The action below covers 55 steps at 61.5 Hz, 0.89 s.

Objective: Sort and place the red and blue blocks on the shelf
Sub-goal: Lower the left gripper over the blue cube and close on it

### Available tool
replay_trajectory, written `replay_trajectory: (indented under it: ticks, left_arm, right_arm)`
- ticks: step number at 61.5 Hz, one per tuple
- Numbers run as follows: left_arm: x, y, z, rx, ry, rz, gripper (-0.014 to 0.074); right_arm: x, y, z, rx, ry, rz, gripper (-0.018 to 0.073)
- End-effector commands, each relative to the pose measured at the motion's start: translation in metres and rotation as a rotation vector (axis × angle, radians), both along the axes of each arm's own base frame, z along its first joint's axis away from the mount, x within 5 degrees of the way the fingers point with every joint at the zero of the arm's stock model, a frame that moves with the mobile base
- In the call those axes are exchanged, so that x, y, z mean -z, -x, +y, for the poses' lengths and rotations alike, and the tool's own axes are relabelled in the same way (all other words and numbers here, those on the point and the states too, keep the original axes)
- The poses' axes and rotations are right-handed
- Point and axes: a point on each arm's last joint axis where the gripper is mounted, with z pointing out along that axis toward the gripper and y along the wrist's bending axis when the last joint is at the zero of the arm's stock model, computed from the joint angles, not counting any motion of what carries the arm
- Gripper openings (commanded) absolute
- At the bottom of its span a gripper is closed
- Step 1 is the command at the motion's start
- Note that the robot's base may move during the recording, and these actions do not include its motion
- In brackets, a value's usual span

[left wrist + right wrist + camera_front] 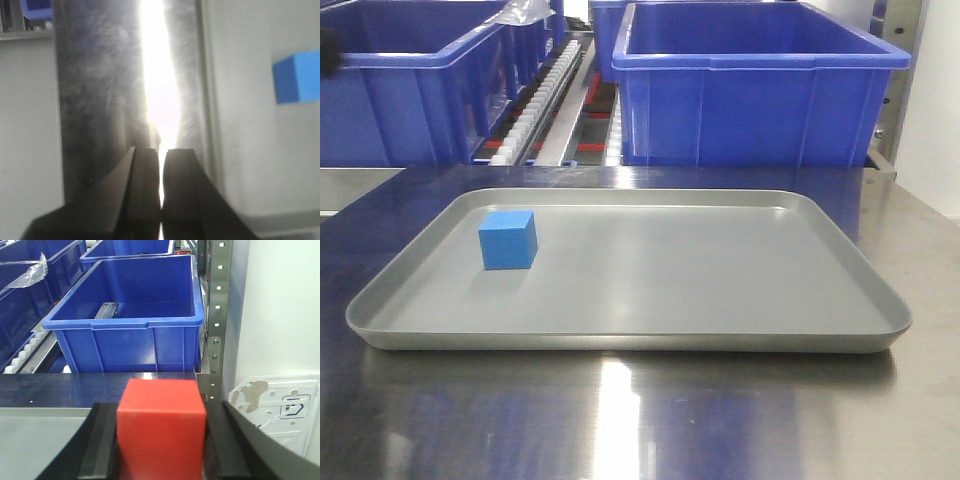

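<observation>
Moving the left gripper toward the blue block while the right one holds the red block [161, 432] still looks to be the step in hand. The right gripper [161, 446] pinches the cube between its two dark fingers and holds it in front of the rack, facing a dark-blue bin [145, 345] that sits by the white roller tracks [545, 95]. The blue block [508, 240] lies upright on the grey tray [620, 342], near its left rear corner, with nothing touching it. The left gripper [161, 165] has its fingers pressed together on nothing, with only a slit of glare between them, and the blue cube is well off to one side in its view. The next move probably calls for bringing the left gripper over the tray to the blue cube and opening its fingers. The left pincer would have to spread before it could take the blue one.
</observation>
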Motion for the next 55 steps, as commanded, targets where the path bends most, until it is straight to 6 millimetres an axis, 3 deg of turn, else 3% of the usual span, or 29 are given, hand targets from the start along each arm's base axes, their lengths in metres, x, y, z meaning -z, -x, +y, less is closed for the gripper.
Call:
replay_trajectory:
  ticks: [1,10,16,21,27,36,55]
  left_arm:
    - [-0.018,-0.017,-0.017,-0.045,0.006,-0.047,0.0127]
    - [-0.017,-0.038,-0.044,-0.034,-0.031,0.017,0.0183]
    - [-0.022,-0.048,-0.065,-0.042,-0.010,0.023,0.0345]
    - [-0.023,-0.052,-0.083,-0.089,0.037,0.034,0.0536]
    - [-0.025,-0.053,-0.099,-0.101,0.058,0.048,0.0638]
    - [-0.022,-0.054,-0.108,-0.090,0.075,0.064,0.0640]
    - [-0.020,-0.054,-0.108,-0.108,0.071,0.076,0.0639]
  right_arm:
    - [-0.017,0.001,-0.001,0.008,0.006,-0.109,0.0057]
    - [-0.017,0.001,-0.001,0.008,0.006,-0.109,0.0057]
    - [-0.017,0.001,-0.001,0.008,0.006,-0.109,0.0057]
    - [-0.017,0.001,-0.001,0.008,0.006,-0.109,0.0057]
    - [-0.017,0.001,-0.001,0.008,0.006,-0.109,0.0057]
    - [-0.017,0.001,-0.001,0.008,0.006,-0.109,0.0057]
    - [-0.017,0.001,-0.001,0.008,0.006,-0.109,0.0057]
